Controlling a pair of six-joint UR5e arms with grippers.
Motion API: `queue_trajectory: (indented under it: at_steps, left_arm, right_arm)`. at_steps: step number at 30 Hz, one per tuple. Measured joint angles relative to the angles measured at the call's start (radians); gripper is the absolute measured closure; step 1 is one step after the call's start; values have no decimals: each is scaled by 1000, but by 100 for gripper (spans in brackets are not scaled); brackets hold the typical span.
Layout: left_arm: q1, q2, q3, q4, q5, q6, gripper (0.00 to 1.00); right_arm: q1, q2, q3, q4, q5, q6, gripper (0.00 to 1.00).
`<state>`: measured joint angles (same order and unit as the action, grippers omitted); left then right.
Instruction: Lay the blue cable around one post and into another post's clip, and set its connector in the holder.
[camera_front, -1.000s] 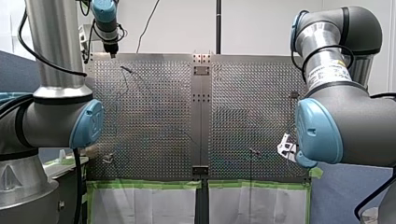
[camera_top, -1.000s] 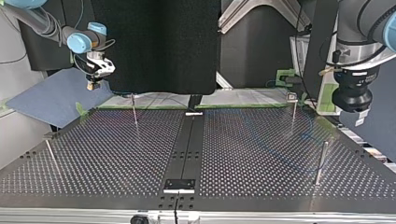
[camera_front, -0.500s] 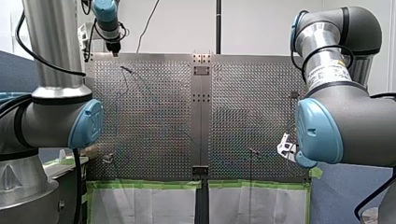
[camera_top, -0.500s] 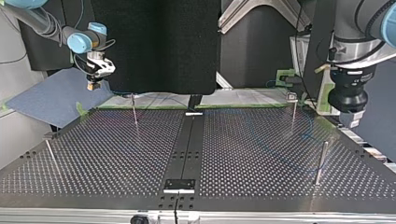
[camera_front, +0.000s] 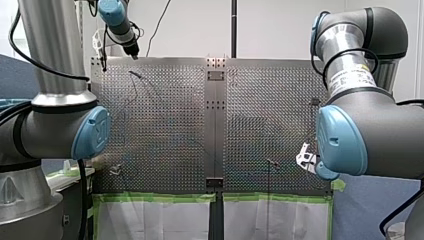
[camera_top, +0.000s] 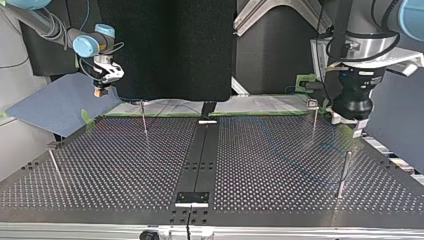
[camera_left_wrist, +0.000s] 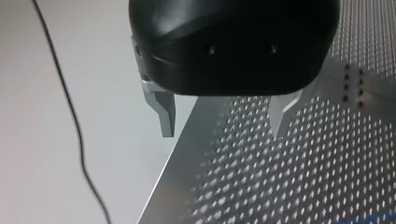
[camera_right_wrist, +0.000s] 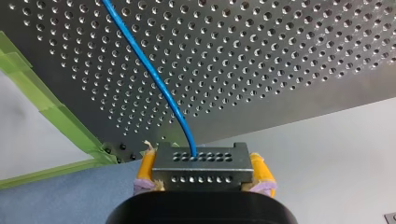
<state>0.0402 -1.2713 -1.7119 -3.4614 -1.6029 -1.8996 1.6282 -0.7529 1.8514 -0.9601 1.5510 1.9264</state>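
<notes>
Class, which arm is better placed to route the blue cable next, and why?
Right: my right gripper is shut on the connector, blue cable attached. My left gripper hangs open, empty.

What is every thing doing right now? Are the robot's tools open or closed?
left tool: open, empty, over the edge of the table.
right tool: shut on the connector, yellow pads on its sides.
connector: gripped, held up beside the table.
blue cable: plugged into the connector, running out over the table.
posts: upright.
</notes>
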Motion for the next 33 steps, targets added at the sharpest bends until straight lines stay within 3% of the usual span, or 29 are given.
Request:
queue_trajectory:
  at_steps: [4, 15, 25, 33]
  left_arm:
    - [-12, 2, -38, 39, 39, -22, 0]
    - [-60, 17, -151, 151, 151, 4, 0]
    - [-96, 24, -257, 257, 258, -30, 0]
    - [-134, -23, -342, 342, 343, 14, 0]
  right_arm:
    - [1, 0, 0, 0, 0, -1, 53]
    - [5, 0, 0, 4, 0, -4, 53]
    - [8, 0, 0, 4, 0, -5, 53]
    - [11, 0, 0, 5, 2, -8, 53]
